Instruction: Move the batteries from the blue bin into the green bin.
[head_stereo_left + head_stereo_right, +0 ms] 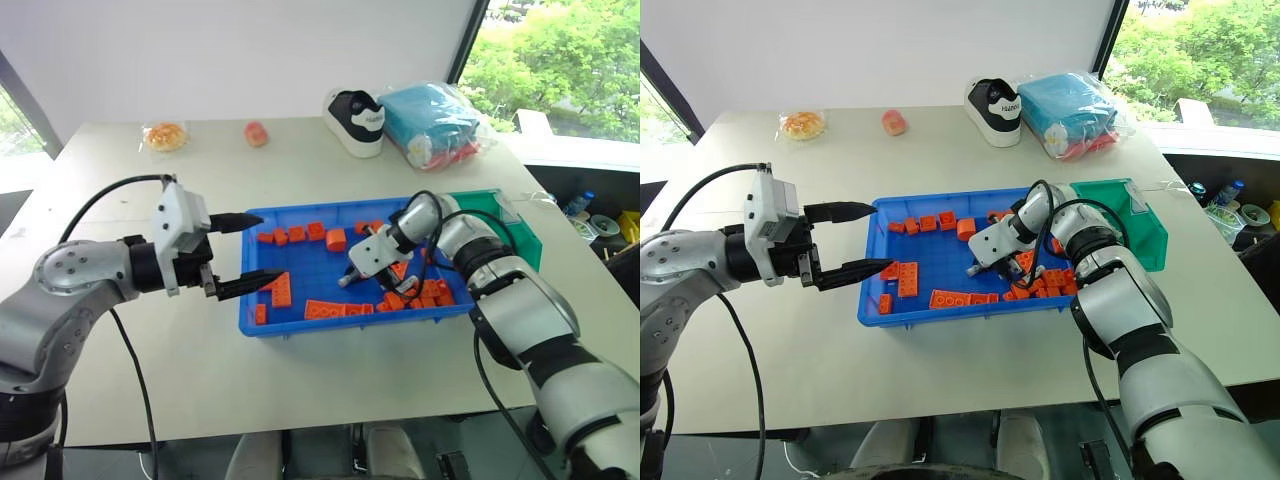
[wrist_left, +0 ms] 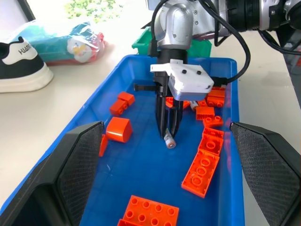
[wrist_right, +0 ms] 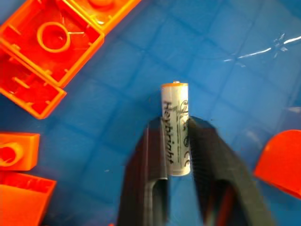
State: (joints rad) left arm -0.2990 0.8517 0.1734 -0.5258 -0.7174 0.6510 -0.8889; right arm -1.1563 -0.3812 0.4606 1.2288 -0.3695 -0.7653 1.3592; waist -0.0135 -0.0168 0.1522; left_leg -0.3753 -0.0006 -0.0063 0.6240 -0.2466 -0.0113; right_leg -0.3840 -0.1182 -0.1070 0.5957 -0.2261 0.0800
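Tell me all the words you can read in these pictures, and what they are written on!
"Heybright": on the battery pinched by the right gripper; the smaller print beside it is too blurred to read.
"HUAN...": on the side of the black-and-white shoe, partly cut off.
The teal plastic-wrapped bundle shows a cartoon picture, no readable words.

The blue bin (image 1: 300, 325) is bright blue, its floor marked with a faint grid of squares. The bricks (image 1: 336, 239) in it are orange. The green bin (image 1: 525, 235) is green. The battery (image 3: 176, 128) is silver-white with dark lettering — clasped by the right end effector (image 3: 178, 155), black-fingered. The worktop (image 1: 150, 340) is pale beige.
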